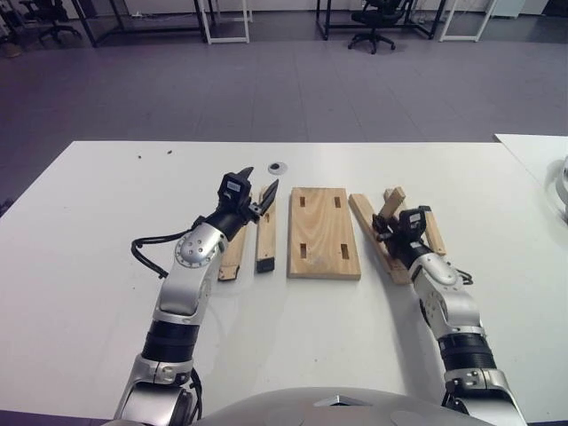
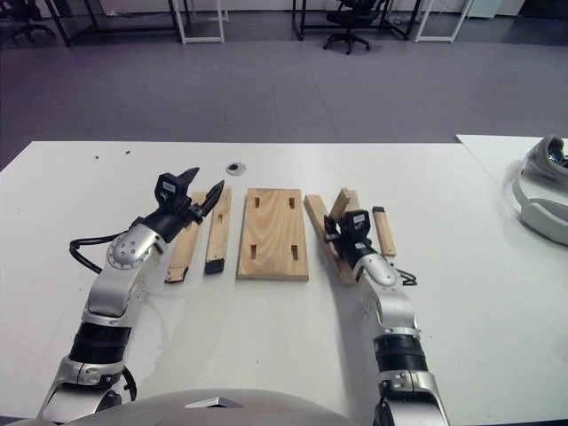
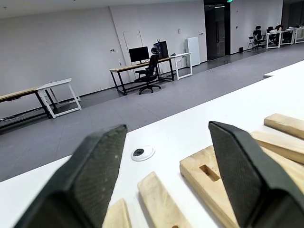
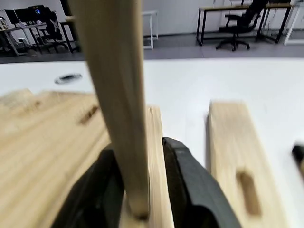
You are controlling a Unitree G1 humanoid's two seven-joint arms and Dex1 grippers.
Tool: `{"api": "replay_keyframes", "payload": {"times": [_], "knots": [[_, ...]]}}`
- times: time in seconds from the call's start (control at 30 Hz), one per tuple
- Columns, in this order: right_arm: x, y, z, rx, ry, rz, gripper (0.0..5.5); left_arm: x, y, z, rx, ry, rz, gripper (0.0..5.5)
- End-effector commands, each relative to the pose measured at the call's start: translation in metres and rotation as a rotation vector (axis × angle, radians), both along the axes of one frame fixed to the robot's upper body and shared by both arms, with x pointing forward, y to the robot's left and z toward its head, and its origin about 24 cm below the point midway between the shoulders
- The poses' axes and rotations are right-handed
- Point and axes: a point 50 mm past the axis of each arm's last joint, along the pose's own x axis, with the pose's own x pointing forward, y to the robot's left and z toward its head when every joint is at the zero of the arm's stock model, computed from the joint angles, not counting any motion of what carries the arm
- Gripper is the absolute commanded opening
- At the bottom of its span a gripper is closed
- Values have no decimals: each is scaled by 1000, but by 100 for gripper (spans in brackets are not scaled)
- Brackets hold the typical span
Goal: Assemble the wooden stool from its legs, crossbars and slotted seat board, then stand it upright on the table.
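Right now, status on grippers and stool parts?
Left gripper open, over the legs left of the seat board. Right gripper opening around a short wooden bar, tilted up. Seat board flat, slots empty; nothing joined to it.

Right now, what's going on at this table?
The robot looks to be early in building a stool. The slotted seat board lies flat mid-table with nothing fitted into it yet. The right gripper is opening around a short wooden piece among the parts right of the board. The left gripper hangs open over two wooden legs lying left of the board.
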Motion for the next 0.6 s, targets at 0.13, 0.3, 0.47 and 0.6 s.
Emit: {"api": "replay_keyframes", "payload": {"times": [0.13,0.3,0.47,0.6], "knots": [[-5,-2,8,-76,118,78,258,3,3,1,10,-10,32,314],[-20,-6,-6,-156,339,77,340,3,2,-1,10,-7,41,314],[-31,-7,-24,-202,518,49,281,3,-1,-1,20,-8,37,314],[-25,-4,-23,-204,538,23,220,4,-3,3,21,-19,39,314]]}}
